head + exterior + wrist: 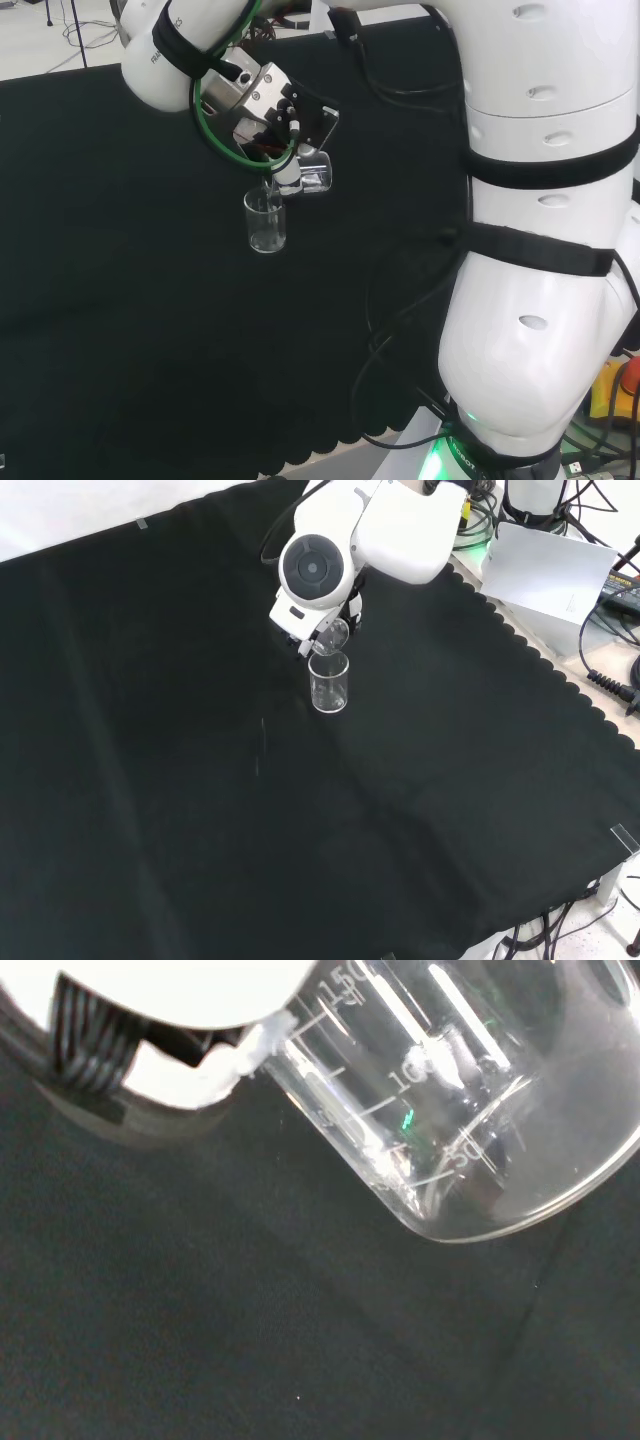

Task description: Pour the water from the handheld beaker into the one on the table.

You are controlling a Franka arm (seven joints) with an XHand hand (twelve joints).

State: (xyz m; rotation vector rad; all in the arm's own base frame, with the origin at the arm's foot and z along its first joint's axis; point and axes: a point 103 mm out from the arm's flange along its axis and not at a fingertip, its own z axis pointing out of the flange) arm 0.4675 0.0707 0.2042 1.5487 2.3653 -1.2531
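Head view: we note the hand [272, 112] curled around the handheld beaker [312, 172], which is tipped hard over with its mouth just above the rim of the beaker on the table [265, 221]. That receiving beaker stands upright near the middle of the black cloth [120, 300]; in the front view it [329, 682] sits directly below the tilted one [332, 638], under the arm's round-capped link [315, 568].

We judge both vessels light, rigid, smooth and breakable; clear walls offer little friction, so the sensible hold is around the mid-body, as the hand has it. How much water remains we cannot tell from the wrist view [450, 1110].

Open cloth surrounds the standing beaker on every side, the scalloped cloth edge [540, 670] well apart. The chief risk is the tilted lip knocking the light receiver over.
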